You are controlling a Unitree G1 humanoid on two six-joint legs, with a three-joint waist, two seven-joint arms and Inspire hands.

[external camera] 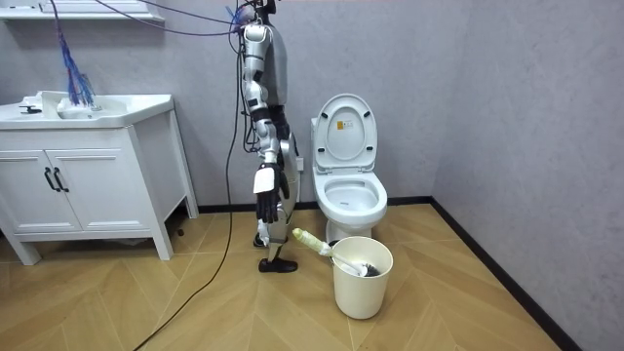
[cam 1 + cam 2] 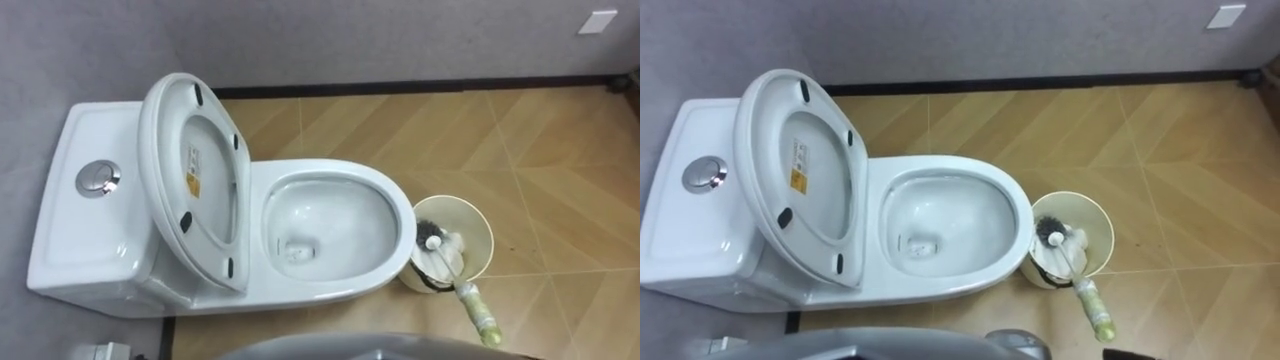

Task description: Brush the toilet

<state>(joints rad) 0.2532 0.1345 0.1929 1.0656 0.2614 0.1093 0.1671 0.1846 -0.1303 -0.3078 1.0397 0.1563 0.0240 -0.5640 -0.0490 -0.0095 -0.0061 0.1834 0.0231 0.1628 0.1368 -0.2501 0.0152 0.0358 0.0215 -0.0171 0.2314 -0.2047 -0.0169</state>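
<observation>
I see the toilet brush (image 2: 462, 290) in the bucket (image 2: 478, 222) beside the open toilet (image 2: 330, 292). My right hand (image 1: 264, 195) hangs loose, empty.

One toilet (image 2: 400, 215), one flush button (image 2: 97, 178), one brush (image 2: 478, 310), one bucket (image 2: 486, 236), one cabinet (image 1: 88, 190) with one basin (image 1: 107, 105).

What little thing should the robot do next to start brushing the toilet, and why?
Probably reach its right hand down toward the brush handle, which sticks out over the rim of the bucket beside the toilet. The brush sits in the bucket, the right hand hangs open at the robot's side, and the seat is already up.
</observation>
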